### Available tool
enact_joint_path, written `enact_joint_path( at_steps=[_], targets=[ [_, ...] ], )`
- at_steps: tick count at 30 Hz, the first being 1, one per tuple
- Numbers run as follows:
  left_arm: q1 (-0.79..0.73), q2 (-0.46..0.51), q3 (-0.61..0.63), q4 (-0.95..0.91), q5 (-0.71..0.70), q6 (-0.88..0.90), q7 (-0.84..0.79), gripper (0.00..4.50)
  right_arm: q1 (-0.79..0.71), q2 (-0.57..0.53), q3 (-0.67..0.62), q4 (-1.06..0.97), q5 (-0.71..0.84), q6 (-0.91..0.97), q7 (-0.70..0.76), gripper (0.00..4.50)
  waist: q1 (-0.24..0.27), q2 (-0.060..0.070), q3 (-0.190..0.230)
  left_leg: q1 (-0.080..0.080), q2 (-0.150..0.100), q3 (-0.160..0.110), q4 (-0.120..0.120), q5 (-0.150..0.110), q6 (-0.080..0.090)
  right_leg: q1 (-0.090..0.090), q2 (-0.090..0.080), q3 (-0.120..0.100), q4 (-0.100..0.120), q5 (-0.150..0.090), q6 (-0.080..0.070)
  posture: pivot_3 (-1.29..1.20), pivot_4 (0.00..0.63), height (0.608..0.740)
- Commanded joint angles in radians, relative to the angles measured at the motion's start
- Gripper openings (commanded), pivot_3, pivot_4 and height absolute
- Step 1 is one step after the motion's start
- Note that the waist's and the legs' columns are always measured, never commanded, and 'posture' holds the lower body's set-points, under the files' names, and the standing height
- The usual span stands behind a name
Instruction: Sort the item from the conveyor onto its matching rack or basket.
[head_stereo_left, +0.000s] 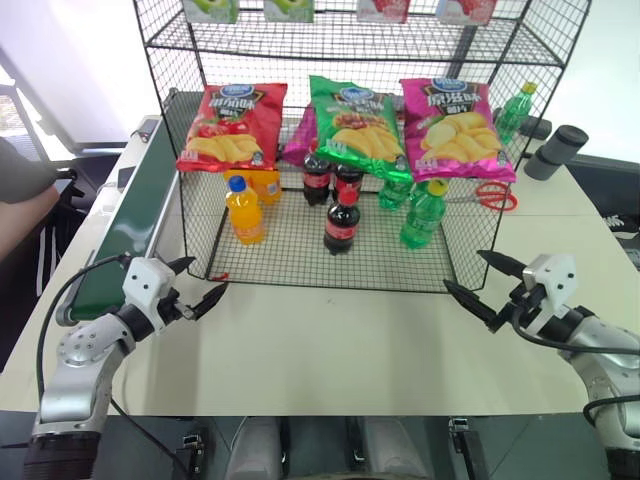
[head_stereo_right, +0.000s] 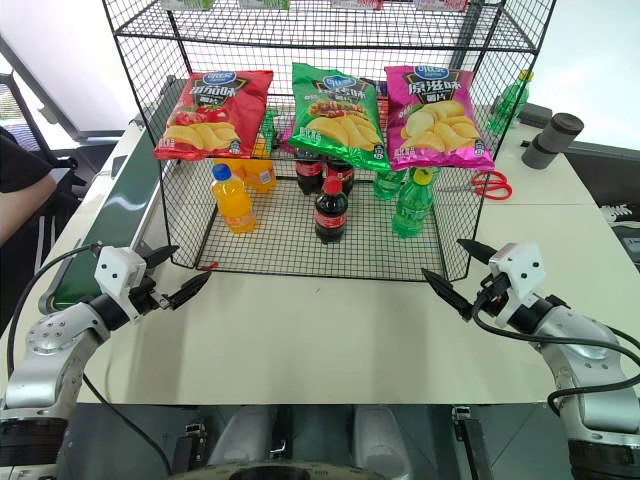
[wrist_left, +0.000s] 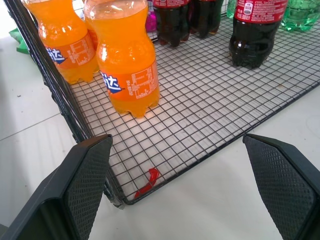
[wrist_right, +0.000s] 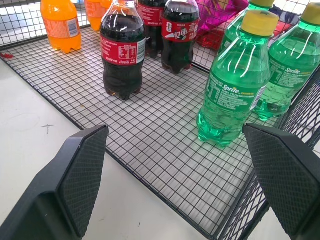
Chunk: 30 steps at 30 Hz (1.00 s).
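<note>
A cola bottle (head_stereo_left: 341, 225) with a red cap and red label stands upright near the front middle of the black wire rack's (head_stereo_left: 300, 262) grid floor. Two more cola bottles (head_stereo_left: 330, 178) stand just behind it. The dark green conveyor (head_stereo_left: 125, 235) runs along the table's left side, beside the rack. My left gripper (head_stereo_left: 205, 278) hovers open and empty at the rack's front left corner. My right gripper (head_stereo_left: 465, 270) is open and empty at the front right corner. In the right wrist view the front cola bottle (wrist_right: 122, 55) stands well beyond the fingers.
Three orange-drink bottles (head_stereo_left: 244, 212) stand at the rack's left and green bottles (head_stereo_left: 423, 215) at its right. Chip bags (head_stereo_left: 355, 120) lie above them. Red scissors (head_stereo_left: 492, 195) and a grey cylinder (head_stereo_left: 556, 152) lie to the right. A person's arm (head_stereo_left: 25, 190) shows at far left.
</note>
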Motion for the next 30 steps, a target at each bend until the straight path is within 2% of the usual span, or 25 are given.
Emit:
enact_joint_path(
  at_steps=[1,30],
  targets=[
    [-0.018,0.005,0.032,0.002,0.006,-0.013,0.027,4.5,-0.014,0.004,-0.008,-0.023,0.007,-0.016,-0.002,4.46,0.0,0.0,0.0,0.0,0.0,0.0,0.0,0.0,0.0,0.0,0.0,0.0,0.0,0.0,0.0,0.0,0.15,0.74],
    [-0.048,-0.007,0.012,0.018,0.007,0.0,0.027,4.5,-0.025,0.023,0.013,-0.014,-0.009,-0.036,-0.016,4.46,0.001,0.0,0.0,0.0,0.0,0.0,0.001,0.0,0.0,0.0,0.001,0.0,0.002,0.0,0.0,0.0,0.15,0.74]
  ],
)
